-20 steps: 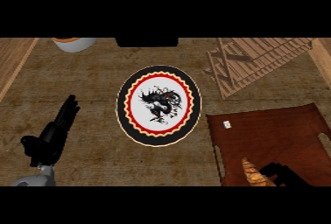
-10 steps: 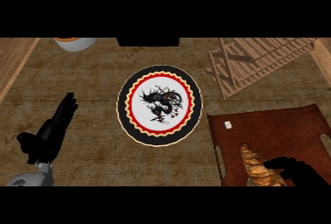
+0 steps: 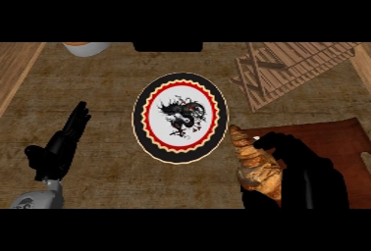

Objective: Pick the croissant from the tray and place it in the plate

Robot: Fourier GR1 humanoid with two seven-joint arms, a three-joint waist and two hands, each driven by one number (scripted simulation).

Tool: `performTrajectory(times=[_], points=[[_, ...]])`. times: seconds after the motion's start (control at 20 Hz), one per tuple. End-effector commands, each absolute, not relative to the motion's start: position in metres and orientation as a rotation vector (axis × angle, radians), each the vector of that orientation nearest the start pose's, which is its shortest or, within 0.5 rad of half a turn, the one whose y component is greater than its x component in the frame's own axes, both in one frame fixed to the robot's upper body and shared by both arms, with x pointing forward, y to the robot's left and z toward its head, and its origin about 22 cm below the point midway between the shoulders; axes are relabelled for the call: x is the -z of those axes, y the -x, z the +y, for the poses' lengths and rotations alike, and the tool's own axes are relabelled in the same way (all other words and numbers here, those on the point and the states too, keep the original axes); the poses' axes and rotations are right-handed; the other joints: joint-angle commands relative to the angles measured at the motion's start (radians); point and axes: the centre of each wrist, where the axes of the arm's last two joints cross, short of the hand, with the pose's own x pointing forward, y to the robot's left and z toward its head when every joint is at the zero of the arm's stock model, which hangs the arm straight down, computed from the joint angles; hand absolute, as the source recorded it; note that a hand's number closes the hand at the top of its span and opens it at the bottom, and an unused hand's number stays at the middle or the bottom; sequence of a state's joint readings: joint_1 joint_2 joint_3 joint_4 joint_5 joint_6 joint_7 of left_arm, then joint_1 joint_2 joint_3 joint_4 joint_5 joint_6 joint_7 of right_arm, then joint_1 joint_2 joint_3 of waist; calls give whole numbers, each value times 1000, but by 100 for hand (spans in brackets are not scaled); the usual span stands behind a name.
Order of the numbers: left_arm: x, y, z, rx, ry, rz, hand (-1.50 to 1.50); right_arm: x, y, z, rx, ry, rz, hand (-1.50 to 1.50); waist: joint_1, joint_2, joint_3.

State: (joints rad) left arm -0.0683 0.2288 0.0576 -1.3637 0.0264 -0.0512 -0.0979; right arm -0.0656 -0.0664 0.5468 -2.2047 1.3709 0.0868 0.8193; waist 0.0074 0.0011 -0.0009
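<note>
Carrying: right hand [image 3: 301, 164] has its fingers curled round the croissant [image 3: 255, 166], lifted off the tray [image 3: 348, 147] for the transfer.
Croissant: sits on the hand's left side, tip pointing away from the robot, over the counter [image 3: 109, 83] by the tray's edge; probably airborne, height hard to judge.
Plate [image 3: 181, 117]: just left of the held croissant, nothing on it, so the drop spot is open.
Left hand [image 3: 62, 144]: flat, fingers straight, holding nothing, parked well left of the plate, out of the way.
Next: judged a short move left, then release over plate centre.
</note>
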Motion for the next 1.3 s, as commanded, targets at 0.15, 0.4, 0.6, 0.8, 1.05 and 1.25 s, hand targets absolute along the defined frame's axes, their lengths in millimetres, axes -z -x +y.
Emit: performTrajectory(times=[0.15, 0.4, 0.6, 0.8, 1.05, 1.25], points=[[28, -248, 292, 164, -124, -1529, 0, -136, -237, -81, -642, 1090, -1518, 150, 11, 3, 1], [24, -248, 298, 157, -149, -1524, 0, -130, -274, -51, -635, 1014, -1544, 150, 17, 3, 1], [25, -247, 278, 171, -134, -1532, 0, -107, -300, -30, -648, 1017, -1530, 150, 22, 4, 1], [37, -244, 280, 178, -128, -1525, 0, -85, -327, -22, -613, 1018, -1507, 150, 33, 8, 1], [11, -265, 279, 168, -116, -1544, 0, -72, -334, -27, -345, 945, -1507, -150, 35, 9, 1], [4, -271, 284, 171, -115, -1532, 0, -78, -349, -15, -347, 935, -1425, -150, 35, 7, 1]])
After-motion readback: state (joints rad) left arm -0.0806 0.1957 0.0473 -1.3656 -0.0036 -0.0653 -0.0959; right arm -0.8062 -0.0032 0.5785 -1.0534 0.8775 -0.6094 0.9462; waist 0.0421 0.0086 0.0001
